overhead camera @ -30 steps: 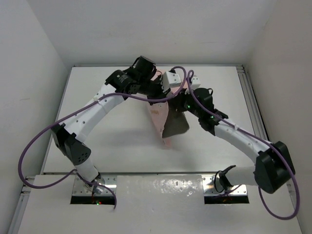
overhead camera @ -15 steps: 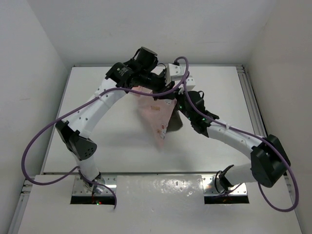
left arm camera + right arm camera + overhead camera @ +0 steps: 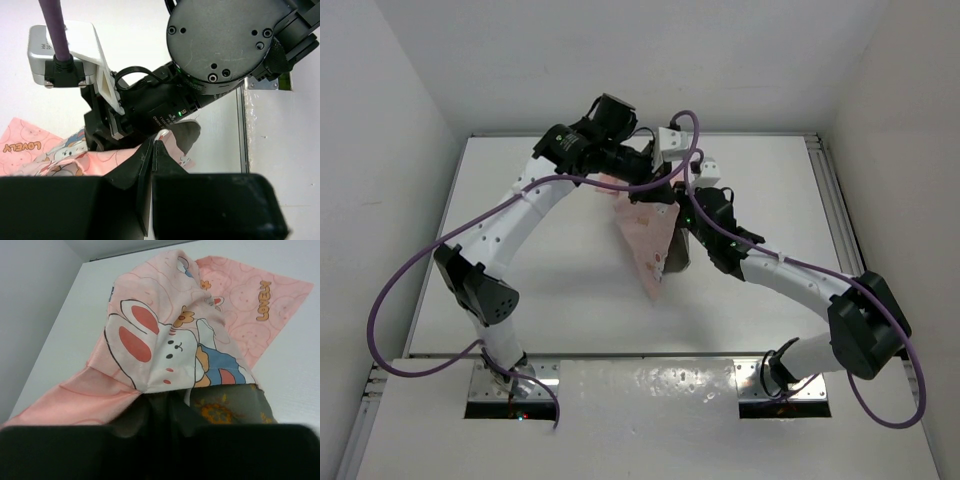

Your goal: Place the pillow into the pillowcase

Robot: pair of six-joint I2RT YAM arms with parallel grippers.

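The pink rabbit-print pillowcase (image 3: 645, 235) hangs lifted above the table's middle between both grippers. My left gripper (image 3: 655, 180) is shut on its upper edge; in the left wrist view the closed gripper (image 3: 152, 144) pinches pink cloth (image 3: 45, 150). The olive-brown pillow (image 3: 678, 252) hangs just right of the pillowcase, partly behind it. My right gripper (image 3: 680, 205) is opening at the pillow's top. In the right wrist view the pillowcase (image 3: 165, 335) drapes over the gripper (image 3: 172, 405), with the orange-dotted pillow (image 3: 225, 410) showing under its edge.
The white table (image 3: 550, 260) is walled on the left, back and right. The two arms cross close together over the far middle, with purple cables looping around them. The right arm's wrist (image 3: 220, 45) fills the top of the left wrist view.
The right gripper has moved slightly left, carrying the pillow closer against the pillowcase. The pillowcase spread wide, then hangs narrower now. More of the pillow is covered.
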